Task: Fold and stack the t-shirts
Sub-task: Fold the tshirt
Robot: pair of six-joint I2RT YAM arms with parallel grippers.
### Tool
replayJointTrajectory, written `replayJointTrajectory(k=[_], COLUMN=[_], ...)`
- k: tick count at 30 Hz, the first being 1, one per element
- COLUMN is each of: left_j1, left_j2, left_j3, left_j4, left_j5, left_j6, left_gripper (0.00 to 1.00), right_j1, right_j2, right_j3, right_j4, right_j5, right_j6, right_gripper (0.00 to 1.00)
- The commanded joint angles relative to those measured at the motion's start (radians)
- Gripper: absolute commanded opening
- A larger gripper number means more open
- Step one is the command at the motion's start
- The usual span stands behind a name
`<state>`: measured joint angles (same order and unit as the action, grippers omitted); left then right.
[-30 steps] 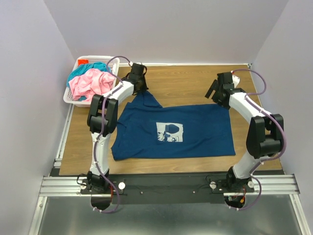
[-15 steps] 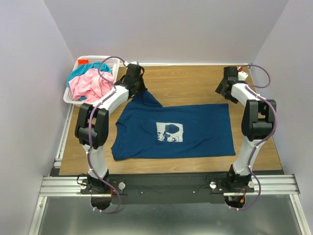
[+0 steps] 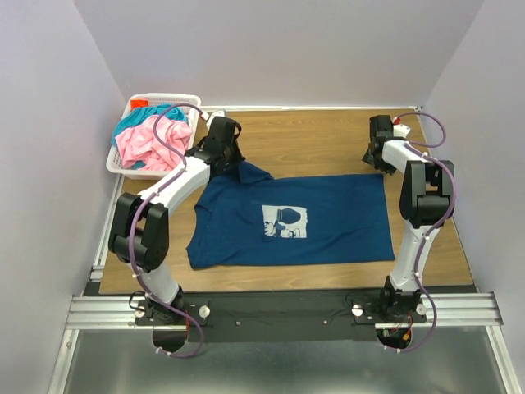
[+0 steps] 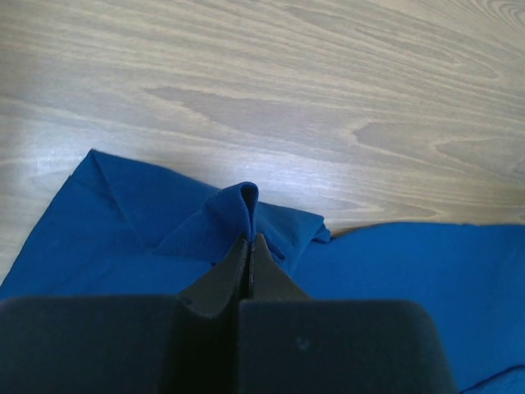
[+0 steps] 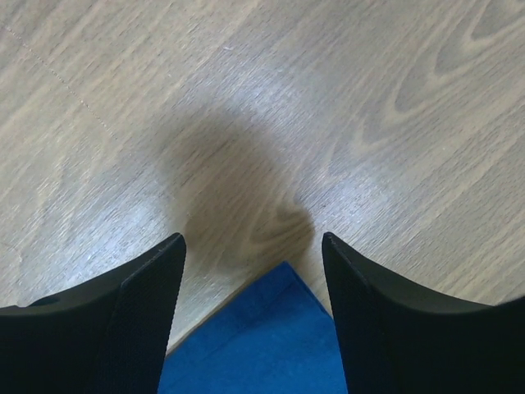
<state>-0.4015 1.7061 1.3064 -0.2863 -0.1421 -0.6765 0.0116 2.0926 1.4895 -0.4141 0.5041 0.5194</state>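
Note:
The dark blue t-shirt (image 3: 291,217) with a white mouse print lies spread on the wooden table. My left gripper (image 3: 232,158) is shut on a pinched fold of its far left sleeve (image 4: 246,205), well above the table. My right gripper (image 3: 376,156) is open, its jaws either side of the shirt's far right corner (image 5: 271,336), with the fingers (image 5: 148,287) apart from the cloth. The pink t-shirt (image 3: 152,139) and the teal t-shirt (image 3: 135,119) lie bunched in the white basket (image 3: 119,168).
The basket stands at the table's far left corner. Bare wood (image 3: 312,139) runs along the far side behind the shirt. Grey walls close in on three sides. A metal rail (image 3: 279,312) runs along the near edge.
My left gripper has risen with the sleeve, which now hangs higher. My right gripper has swung to the far right and come down over the shirt's far right corner.

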Motion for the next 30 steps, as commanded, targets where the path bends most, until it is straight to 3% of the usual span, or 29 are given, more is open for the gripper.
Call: replayJointTrajectory(k=[1, 4, 6, 16, 22, 26, 30], left_j1=[-0.011, -0.017, -0.019, -0.046, -0.060, -0.068, -0.071], left_j2=[-0.054, -0.082, -0.103, -0.175, -0.212, -0.230, -0.252], left_j3=[-0.042, -0.065, -0.090, -0.168, -0.222, -0.239, -0.248], left_j4=[-0.036, -0.043, -0.045, -0.059, -0.059, -0.057, -0.063], left_j5=[-0.044, -0.051, -0.056, -0.093, -0.119, -0.120, -0.125], left_j6=[-0.035, -0.050, -0.057, -0.116, -0.158, -0.167, -0.169], left_gripper=[0.00, 0.00, 0.00, 0.00, 0.00, 0.00, 0.00], right_j1=[0.001, -0.001, 0.001, 0.001, -0.001, 0.001, 0.001], right_j2=[0.017, 0.021, 0.027, 0.023, -0.019, -0.048, -0.100], right_j3=[0.012, -0.005, -0.009, -0.054, -0.106, -0.140, -0.146], right_j4=[-0.008, -0.008, -0.009, -0.009, -0.011, -0.011, -0.011], right_j5=[0.043, 0.050, 0.031, 0.019, 0.010, 0.019, 0.021], right_j6=[-0.002, -0.007, -0.007, 0.002, 0.021, 0.027, 0.021], right_gripper=[0.73, 0.71, 0.61, 0.49, 0.29, 0.04, 0.01])
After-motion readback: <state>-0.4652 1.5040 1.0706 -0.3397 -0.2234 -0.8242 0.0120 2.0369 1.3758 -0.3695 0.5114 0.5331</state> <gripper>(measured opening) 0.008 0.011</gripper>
